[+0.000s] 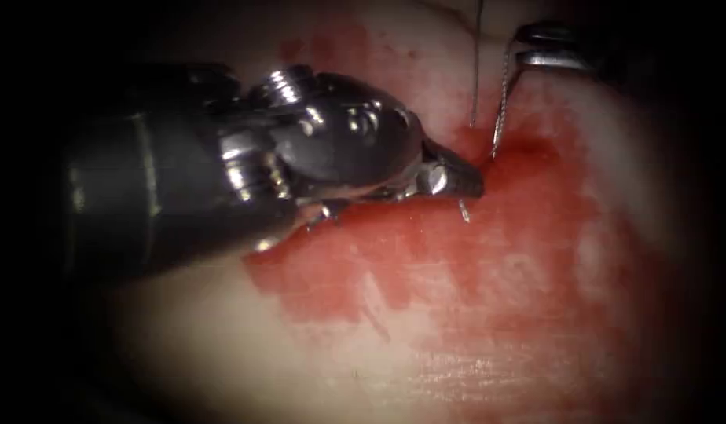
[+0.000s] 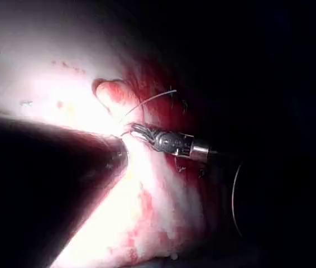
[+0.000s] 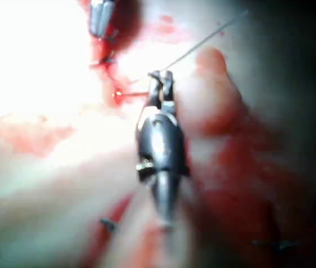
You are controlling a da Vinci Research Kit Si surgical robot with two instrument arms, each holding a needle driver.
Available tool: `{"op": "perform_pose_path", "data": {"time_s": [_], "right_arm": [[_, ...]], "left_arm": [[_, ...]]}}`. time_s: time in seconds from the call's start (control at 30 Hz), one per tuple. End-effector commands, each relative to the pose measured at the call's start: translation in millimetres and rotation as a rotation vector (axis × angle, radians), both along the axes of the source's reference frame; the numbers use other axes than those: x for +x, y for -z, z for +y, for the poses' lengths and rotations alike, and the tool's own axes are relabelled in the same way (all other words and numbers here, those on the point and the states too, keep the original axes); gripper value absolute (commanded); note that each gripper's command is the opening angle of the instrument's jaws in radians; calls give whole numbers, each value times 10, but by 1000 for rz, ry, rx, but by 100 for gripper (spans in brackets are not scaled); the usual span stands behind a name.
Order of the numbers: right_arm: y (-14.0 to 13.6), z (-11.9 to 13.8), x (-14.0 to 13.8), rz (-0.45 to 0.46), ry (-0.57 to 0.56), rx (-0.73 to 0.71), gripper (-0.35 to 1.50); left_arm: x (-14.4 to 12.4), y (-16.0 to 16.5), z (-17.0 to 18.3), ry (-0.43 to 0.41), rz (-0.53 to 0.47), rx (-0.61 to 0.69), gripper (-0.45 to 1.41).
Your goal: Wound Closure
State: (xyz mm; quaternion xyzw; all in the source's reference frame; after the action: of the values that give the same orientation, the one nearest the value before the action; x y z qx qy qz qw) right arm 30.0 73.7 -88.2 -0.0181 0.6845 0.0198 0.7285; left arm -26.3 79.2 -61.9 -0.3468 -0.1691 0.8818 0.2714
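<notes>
Nearest the endoscope, the left end effector (image 1: 457, 177) lies low over the tissue (image 1: 221, 345), its jaws pressed together with the tip at the darkest part of the red fluid (image 1: 489, 267). Whether they pinch anything I cannot tell; a small bright sliver (image 1: 463, 210) sits just below them. Just beyond the tip, a braided strand of thread stands steeply, its lower end meeting the tissue in the red patch. Its upper end is pinched by the right end effector (image 1: 548, 47) farther back. Another length of thread (image 1: 477, 71) hangs just left of this strand, apart from it. The cut's line is hidden under the fluid, so the strand's side of it is unclear. Working well here likely means a firm grip on the needle, any turn following its curve rather than levering, and the thread kept out from between the two tools. The tissue looks soft, wet and slippery, so it would probably tear under a sideways pull. There is some room, as the tips are well apart.
</notes>
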Motion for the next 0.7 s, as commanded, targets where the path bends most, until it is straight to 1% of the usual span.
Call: {"op": "perform_pose_path", "data": {"time_s": [0.03, 0.07, 0.17, 0.2, 0.37, 0.47, 0.7], "right_arm": [[-4, 4, 9, 5, 2, -2, -35], [-3, 5, 10, 2, 2, 0, -35], [-2, 6, 11, -1, 3, -3, -35], [-1, 7, 12, -6, 8, 5, -35], [0, 5, 13, -19, 21, 20, -35], [0, 5, 13, -24, 29, 21, -35], [-1, 4, 14, -25, 65, 24, -35]], "left_arm": [[-10, -1, 3, 0, 3, -10, -25], [-25, -7, -4, 4, -5, -8, -25], [-37, -22, -7, 5, -8, -11, -24], [-46, -37, -11, 1, -17, -12, -23], [-53, -70, -24, -21, -35, -20, -22], [-49, -73, -27, -32, -33, -17, -23], [-39, -62, -34, -45, -40, -11, -25]]}}
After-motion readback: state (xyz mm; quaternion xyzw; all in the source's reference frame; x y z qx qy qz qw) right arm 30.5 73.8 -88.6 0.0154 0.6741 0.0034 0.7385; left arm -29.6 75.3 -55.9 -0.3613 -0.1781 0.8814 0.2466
